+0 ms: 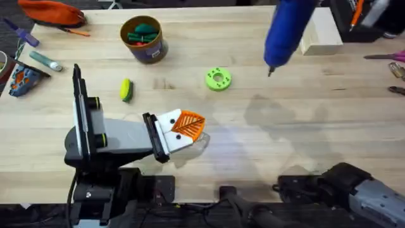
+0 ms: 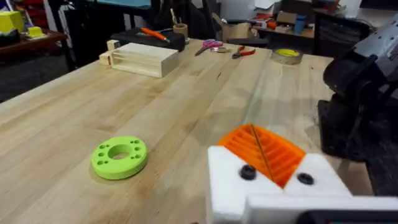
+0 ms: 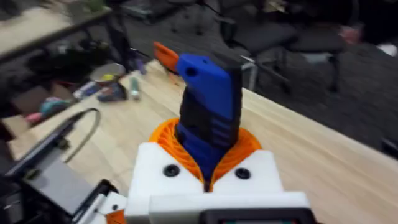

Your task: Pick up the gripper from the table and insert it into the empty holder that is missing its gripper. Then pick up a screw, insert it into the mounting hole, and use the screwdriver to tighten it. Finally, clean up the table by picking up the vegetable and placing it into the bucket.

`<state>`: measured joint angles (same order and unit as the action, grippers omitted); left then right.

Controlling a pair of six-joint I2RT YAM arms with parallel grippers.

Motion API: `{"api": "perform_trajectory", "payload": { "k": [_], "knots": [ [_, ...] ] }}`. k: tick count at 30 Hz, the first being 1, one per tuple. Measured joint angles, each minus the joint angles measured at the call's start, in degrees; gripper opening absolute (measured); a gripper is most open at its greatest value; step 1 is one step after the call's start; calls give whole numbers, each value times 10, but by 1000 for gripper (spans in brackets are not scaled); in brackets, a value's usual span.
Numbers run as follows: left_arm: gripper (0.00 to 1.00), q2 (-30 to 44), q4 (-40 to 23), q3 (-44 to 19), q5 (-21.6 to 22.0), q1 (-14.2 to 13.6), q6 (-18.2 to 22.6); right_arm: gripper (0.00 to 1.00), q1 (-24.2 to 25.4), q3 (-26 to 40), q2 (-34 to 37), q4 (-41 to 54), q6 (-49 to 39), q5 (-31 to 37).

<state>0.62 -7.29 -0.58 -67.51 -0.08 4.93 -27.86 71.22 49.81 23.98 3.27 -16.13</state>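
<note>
Nearest, low over the pale wooden table (image 1: 285, 139): the left gripper (image 1: 186, 126), white with orange ribbed pads. Pressed together with only a thin seam between the pads in the left wrist view. Grasps nothing visible.

Just beyond, on bare wood: the vegetable (image 1: 126, 89), yellow-green, to the left of that gripper and apart from it. To the right, well apart, a green round disc (image 1: 218, 79) with holes, lying flat.

Higher up, above the table's right half: the screwdriver (image 1: 288, 28), blue, tip pointing down and clear of the wood. Clamped between the orange pads of the right gripper (image 3: 208, 165), seen close in the right wrist view.

Farther back on the left: the bucket (image 1: 152, 52), tan with a dark band, upright, green pieces inside. Near the far edge on the right, a pale wooden rack (image 1: 319, 35). At the far left corner, an orange pouch (image 1: 54, 11).

Beyond the table: dark chairs (image 3: 267, 37) on a grey floor, benches cluttered with tools and boxes.
</note>
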Motion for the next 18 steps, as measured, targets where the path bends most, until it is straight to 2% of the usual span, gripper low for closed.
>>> {"api": "perform_trajectory", "payload": {
  "k": [5, 10, 14, 18],
  "knots": [
    [16, 0, 0, 0, 0, 0, 0, 23, 0, 0, 2, -74, 8, -101],
    [16, 0, 0, 0, 0, 0, 0, 23, 0, -18, 0, -150, 14, -170],
    [16, 0, 0, 0, 0, 0, 0, 23, -1, -84, -6, -254, 35, -203],
    [16, 0, 0, 0, 0, 0, 0, 23, -1, -171, 1, -398, 59, -239]
  ]
}}
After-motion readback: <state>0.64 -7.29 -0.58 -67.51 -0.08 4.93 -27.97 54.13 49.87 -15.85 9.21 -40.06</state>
